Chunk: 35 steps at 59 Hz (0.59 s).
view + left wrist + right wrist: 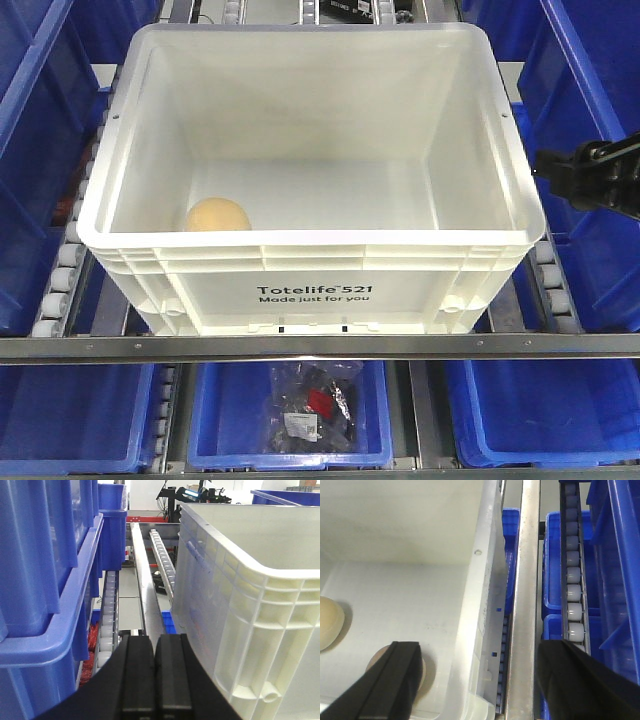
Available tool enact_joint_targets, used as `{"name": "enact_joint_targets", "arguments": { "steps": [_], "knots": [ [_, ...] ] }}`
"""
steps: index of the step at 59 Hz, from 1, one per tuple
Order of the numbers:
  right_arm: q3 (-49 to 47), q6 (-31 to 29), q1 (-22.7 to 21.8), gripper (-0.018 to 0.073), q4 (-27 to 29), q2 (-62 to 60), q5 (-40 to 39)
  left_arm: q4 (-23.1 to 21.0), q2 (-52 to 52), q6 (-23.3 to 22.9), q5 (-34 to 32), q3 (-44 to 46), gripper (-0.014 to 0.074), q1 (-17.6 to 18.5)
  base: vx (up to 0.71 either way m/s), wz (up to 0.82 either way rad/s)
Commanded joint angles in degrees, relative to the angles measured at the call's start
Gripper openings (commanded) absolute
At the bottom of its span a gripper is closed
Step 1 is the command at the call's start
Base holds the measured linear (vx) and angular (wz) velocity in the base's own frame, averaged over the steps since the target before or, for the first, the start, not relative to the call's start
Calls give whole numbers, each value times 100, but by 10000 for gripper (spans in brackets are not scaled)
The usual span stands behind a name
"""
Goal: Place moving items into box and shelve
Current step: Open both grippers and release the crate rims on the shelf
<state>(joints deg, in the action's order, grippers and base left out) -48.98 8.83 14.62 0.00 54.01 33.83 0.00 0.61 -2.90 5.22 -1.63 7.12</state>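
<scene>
right gripper (475, 680) spread wide astride box (479, 605) wall, hiding half the pinkish lump (376, 661); left gripper (155, 680) closed

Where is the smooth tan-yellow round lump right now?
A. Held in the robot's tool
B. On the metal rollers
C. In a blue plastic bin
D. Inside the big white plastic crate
D. The smooth tan-yellow round lump lies on the floor of the big white plastic crate, near its front left corner; no tool touches it.
</scene>
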Motion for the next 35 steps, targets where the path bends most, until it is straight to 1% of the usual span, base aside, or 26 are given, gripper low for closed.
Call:
{"name": "enact_joint_targets", "arguments": {
  "steps": [1, 29, 35],
  "knots": [
    [-162, -24, -14, 521, 0, -64, -410, -41, 89, -67, -441, -108, -8, -7, 0, 0],
    [-114, -24, -14, 521, -33, -64, -423, -41, 89, -67, -439, -108, -8, -7, 0, 0],
    [113, -24, -61, 515, 120, -430, -579, -41, 89, -67, -439, -108, -8, -7, 0, 0]
  ]
}}
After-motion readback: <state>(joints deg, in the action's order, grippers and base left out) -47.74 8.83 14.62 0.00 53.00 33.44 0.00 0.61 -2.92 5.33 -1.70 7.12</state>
